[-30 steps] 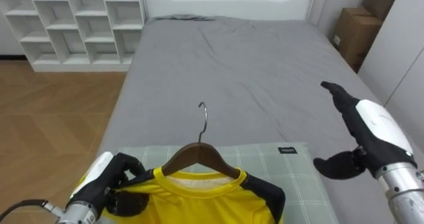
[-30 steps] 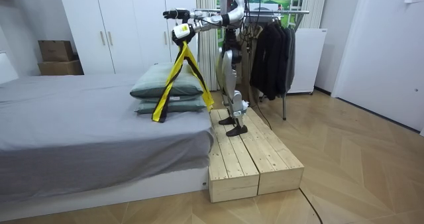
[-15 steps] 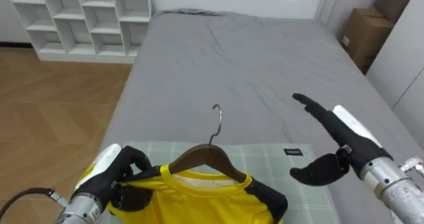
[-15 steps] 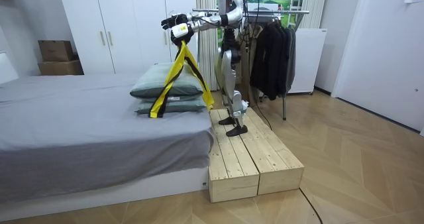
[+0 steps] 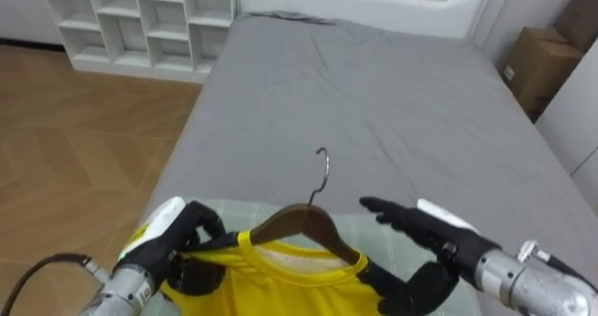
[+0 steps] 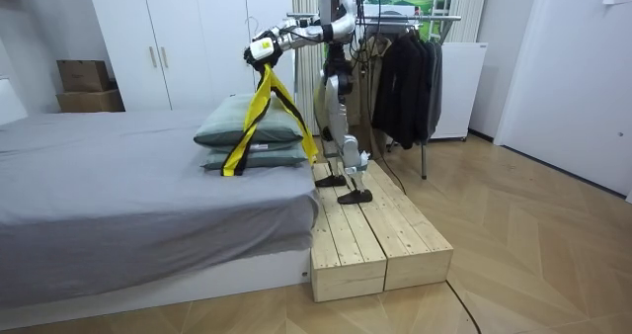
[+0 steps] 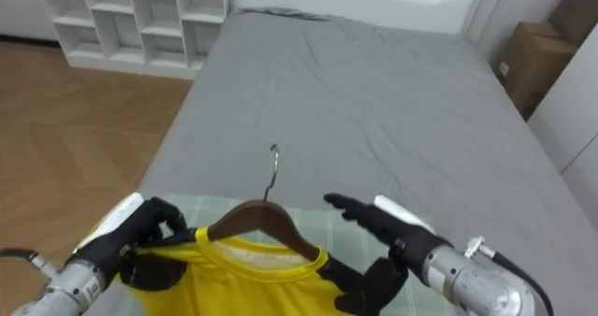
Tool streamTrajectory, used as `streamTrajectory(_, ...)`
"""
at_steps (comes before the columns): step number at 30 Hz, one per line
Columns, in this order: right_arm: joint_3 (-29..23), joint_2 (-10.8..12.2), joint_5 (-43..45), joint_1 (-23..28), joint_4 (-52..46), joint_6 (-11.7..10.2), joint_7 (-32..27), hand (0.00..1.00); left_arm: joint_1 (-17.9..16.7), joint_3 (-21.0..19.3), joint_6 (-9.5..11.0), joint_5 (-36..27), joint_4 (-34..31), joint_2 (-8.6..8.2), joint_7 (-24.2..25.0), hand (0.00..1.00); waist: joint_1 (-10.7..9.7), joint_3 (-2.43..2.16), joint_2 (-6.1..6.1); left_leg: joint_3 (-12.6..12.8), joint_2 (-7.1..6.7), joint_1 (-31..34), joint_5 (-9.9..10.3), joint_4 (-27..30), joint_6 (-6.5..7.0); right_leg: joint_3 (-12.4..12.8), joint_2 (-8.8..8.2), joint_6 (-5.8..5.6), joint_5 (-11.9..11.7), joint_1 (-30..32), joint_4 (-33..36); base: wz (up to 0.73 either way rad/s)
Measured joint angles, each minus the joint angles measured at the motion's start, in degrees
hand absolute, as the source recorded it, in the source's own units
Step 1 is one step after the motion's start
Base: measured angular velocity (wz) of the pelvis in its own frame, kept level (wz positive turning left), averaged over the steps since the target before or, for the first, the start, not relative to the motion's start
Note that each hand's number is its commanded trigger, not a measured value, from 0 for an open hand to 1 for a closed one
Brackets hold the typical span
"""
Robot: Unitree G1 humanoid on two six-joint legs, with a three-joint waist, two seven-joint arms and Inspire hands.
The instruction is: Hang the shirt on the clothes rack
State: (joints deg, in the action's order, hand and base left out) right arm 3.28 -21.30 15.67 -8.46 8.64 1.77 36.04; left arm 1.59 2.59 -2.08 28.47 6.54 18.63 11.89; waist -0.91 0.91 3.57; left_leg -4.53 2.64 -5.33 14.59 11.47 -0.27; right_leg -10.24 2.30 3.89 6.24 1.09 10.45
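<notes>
Yellow shirt is on the wooden hanger, with the bed below the hanger. Your left hand is curled round the hanger's left shoulder and the cloth. Right hand, fingers straight and spread, is just right of the hanger. Steady that side and leave the hook free for the rack.

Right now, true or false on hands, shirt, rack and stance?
1. The left robot hand is shut on the yellow shirt at its shoulder. True.
2. The right robot hand grips the hook of the hanger. False: it is open, fingers straight, beside the hanger and apart from the hook.
3. The shirt hangs on the clothes rack. False: the robot holds it up over the pillows.
4. The robot stands on a wooden platform beside the bed. True.
</notes>
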Motion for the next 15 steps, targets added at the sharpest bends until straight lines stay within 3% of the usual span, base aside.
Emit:
streamTrajectory(2,0.9,-1.3,-0.1,0.1,0.0,0.1,0.5,0.0,0.3,0.8,0.2,-0.2,0.0,0.01,0.0,1.0,-1.1,-0.01,0.0,3.3,-0.03,0.8,0.0,0.1,-0.94,1.7,-0.48,0.01,0.0,-0.4,0.0,0.29)
streamTrajectory(3,0.8,-1.8,0.0,0.1,0.0,0.2,0.4,0.0,1.1,1.5,0.3,-0.2,0.0,-0.01,0.0,1.0,-1.2,0.09,0.18,5.2,0.05,2.7,-0.9,-1.0,-1.68,4.6,-0.84,-0.07,0.0,-0.4,-0.4,0.28)
streamTrajectory(4,0.8,-2.0,0.2,0.1,0.2,0.6,0.5,0.0,1.6,2.3,0.3,-0.1,0.0,-0.03,0.0,1.0,-1.0,0.02,0.54,7.8,0.15,4.3,-2.8,-1.6,0.22,5.7,-1.33,-0.69,0.4,-0.4,-0.4,0.28)
streamTrajectory(5,0.9,-1.9,0.2,0.3,0.2,0.8,0.7,0.0,1.5,2.6,0.3,-0.1,0.0,-0.1,0.0,1.0,-0.7,-0.15,0.73,8.5,-0.07,3.7,-3.7,-1.7,0.56,5.6,-1.56,-0.96,0.5,-0.4,-0.3,0.17)
streamTrajectory(10,0.8,-1.8,0.5,0.3,-0.1,0.9,4.2,0.0,1.5,2.8,-0.5,0.4,0.0,0.18,0.0,1.0,0.6,-0.14,0.88,7.6,-1.34,1.6,-4.2,-1.7,0.79,4.6,-2.57,-1.58,0.8,-2.6,-0.8,0.06)
streamTrajectory(15,0.6,-0.3,0.4,0.3,0.1,0.9,4.1,0.0,1.5,2.8,-0.5,0.4,0.0,0.06,0.0,1.0,0.5,-0.07,0.78,7.6,-1.48,1.3,-4.2,-1.7,0.81,3.6,-2.76,-1.86,1.0,-3.1,-0.8,0.01)
